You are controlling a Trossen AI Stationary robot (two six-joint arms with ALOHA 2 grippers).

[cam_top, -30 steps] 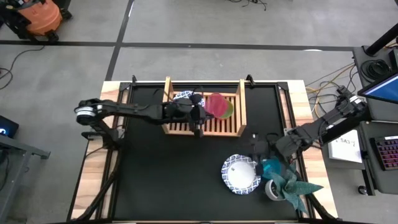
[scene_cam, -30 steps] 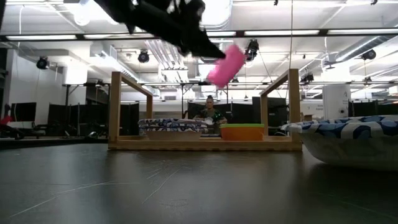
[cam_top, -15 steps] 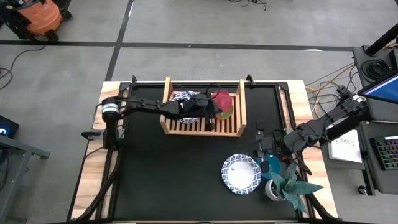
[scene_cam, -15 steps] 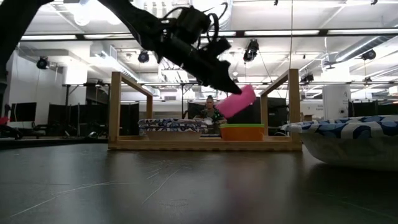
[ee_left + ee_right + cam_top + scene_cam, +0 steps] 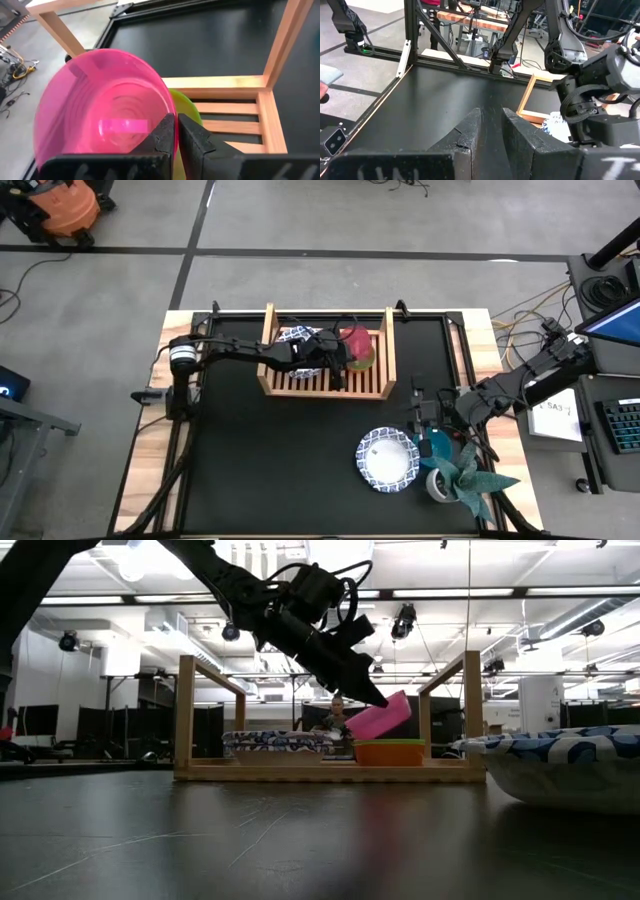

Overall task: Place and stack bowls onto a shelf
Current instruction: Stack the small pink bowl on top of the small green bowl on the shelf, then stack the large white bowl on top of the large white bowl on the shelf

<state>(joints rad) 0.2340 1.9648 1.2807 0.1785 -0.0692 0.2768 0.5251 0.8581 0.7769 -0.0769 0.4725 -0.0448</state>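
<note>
Pink bowl [image 5: 102,112] tilted over green bowl [image 5: 187,107] in wooden shelf [image 5: 270,340], left pincer [image 5: 175,131] clamped on its rim.

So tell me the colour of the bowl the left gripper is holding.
Translucent pink: the bowl is pinched at its rim by the left gripper; left wrist view shows it best.

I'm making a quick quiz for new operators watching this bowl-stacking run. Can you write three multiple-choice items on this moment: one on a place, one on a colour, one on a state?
1. Where is the left gripper?
A. Over the shelf
B. Beside the potted plant
C. Off the table

2. What colour is the bowl it holds?
A. Teal
B. White
C. Pink

3. How does that bowl sit?
A. Flat on the slats
B. Tilted above the green bowl
C. Upside down on the table

Answers: 1 A, the high view shows it above the rack; 2 C, its fingers pinch the pink bowl by the rim; 3 B, the low view shows it slanted.
</note>
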